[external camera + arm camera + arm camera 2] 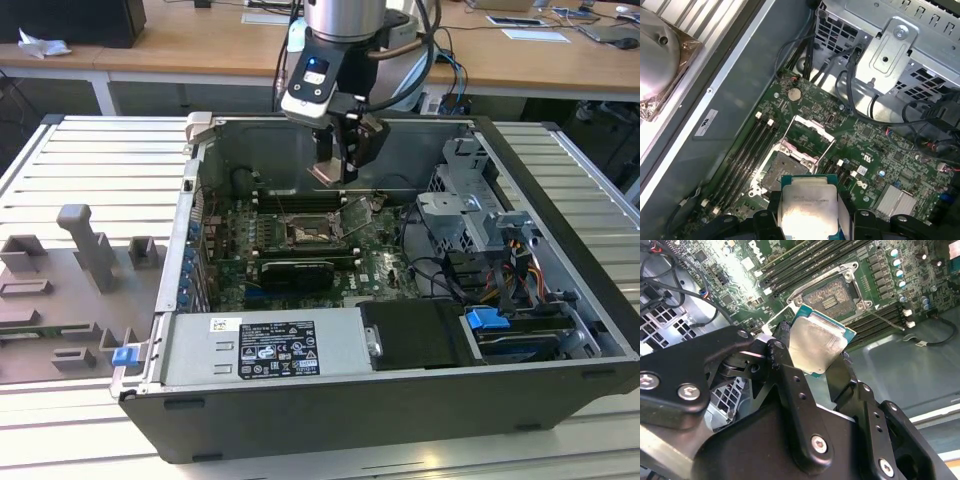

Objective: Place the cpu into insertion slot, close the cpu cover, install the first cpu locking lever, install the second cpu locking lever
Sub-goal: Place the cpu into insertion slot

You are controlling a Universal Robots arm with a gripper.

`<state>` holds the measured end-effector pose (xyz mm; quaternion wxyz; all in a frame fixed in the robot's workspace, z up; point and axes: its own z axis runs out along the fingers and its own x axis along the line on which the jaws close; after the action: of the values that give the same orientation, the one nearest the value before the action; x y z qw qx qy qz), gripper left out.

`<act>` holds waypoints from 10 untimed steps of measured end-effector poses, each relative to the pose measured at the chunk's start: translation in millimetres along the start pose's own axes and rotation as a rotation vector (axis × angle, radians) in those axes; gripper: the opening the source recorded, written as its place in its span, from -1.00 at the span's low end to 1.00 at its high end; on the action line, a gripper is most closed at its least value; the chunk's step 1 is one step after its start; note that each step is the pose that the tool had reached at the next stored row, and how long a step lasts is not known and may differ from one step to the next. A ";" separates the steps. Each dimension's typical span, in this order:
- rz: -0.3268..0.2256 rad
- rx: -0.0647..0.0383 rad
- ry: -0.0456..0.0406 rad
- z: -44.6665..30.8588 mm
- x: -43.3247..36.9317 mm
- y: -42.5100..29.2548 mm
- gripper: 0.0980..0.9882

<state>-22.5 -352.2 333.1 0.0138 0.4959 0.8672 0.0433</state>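
Observation:
My gripper [335, 172] hangs inside the open computer case, shut on the cpu [328, 176]. In both wrist views the cpu [816, 342] [807, 205] shows its pale silver top with a green rim, clamped by its two edges between the black fingers [784, 352] [771, 216]. It hangs above the board, touching nothing. The insertion slot [308, 232] [832, 292] [782, 167] lies below, its dark contact field bare. The cpu cover [357, 213] [807, 131] is swung open on the slot's side towards the drive cage.
Long black memory slots [747, 150] run beside the socket. Black cables [850, 100] and a metal drive cage [470, 215] stand on the exterior view's right. A power supply [265, 345] fills the case front. Grey fixtures [85, 250] sit on the table at the exterior view's left.

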 end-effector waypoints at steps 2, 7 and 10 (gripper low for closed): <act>0.009 0.000 -0.0008 0.9 0.0 -0.1 -0.02; 0.038 -0.001 -0.0035 3.4 -0.1 -0.3 -0.02; 0.050 -0.001 -0.0046 4.5 -0.1 -0.4 -0.02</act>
<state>-22.5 -352.2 328.6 0.0149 0.5175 0.8545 0.0429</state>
